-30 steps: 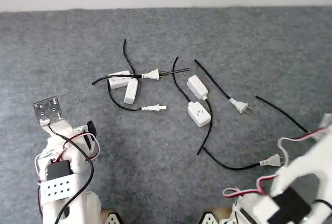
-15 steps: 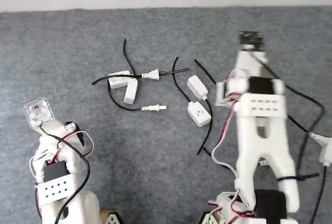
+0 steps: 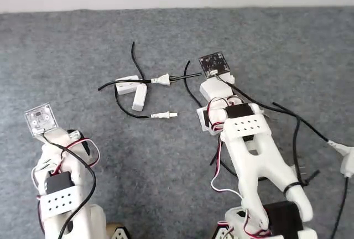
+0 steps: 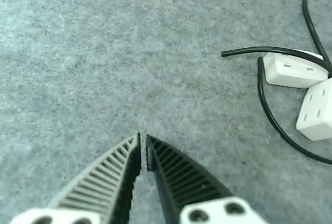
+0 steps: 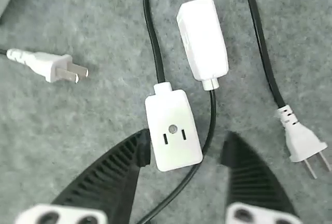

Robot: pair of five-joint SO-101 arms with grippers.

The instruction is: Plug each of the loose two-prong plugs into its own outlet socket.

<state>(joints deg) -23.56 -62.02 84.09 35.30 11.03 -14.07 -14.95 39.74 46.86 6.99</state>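
Outlet socket (image 5: 173, 137) inside splayed right pincer (image 5: 187, 139)

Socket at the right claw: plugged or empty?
Empty. The outlet socket lies face up with both slots bare, no prongs in it, inside the open right claw.

From above, my right arm (image 3: 249, 139) covers the face-up socket (image 5: 173, 130), which lies between the fingers of my right pincer (image 5: 185, 137). The black cords (image 5: 259, 37) beside that socket run off the edge, one with its white plug in view. Whether my finger touches that socket, I cannot tell.
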